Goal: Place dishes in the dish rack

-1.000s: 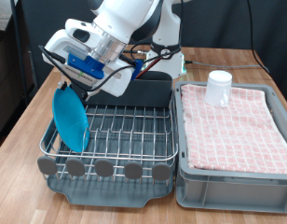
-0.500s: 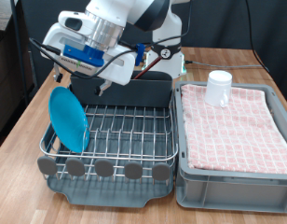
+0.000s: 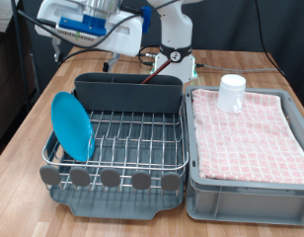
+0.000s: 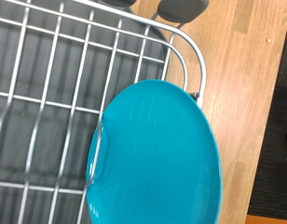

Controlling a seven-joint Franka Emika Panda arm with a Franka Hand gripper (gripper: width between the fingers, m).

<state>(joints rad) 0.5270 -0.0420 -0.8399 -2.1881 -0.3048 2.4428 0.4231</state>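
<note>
Plate [image 3: 72, 124]: upright in dish rack [image 3: 132, 138], at its end farthest from the mug [image 3: 231, 94]; likely stiff, slick; grip rim.
Mug: on checked cloth; likely light; handle visible.
Claw: fingers visible, fully open.

bright-blue plate [image 3: 73, 125] on edge, leaning, in wire dish rack [image 3: 132, 138], left side of exterior frame. white handled mug [image 3: 231, 94] upside down on pink checked cloth, upper right, apart from rack.

Round bright-blue plate [image 3: 72, 125]; silver wire dish rack [image 3: 132, 138] on dark grey plastic tray; small white mug [image 3: 231, 94]; grey crate [image 3: 246, 193], pink checked cloth [image 3: 251, 133]; light brown wooden bench [image 3: 24, 168].
</note>
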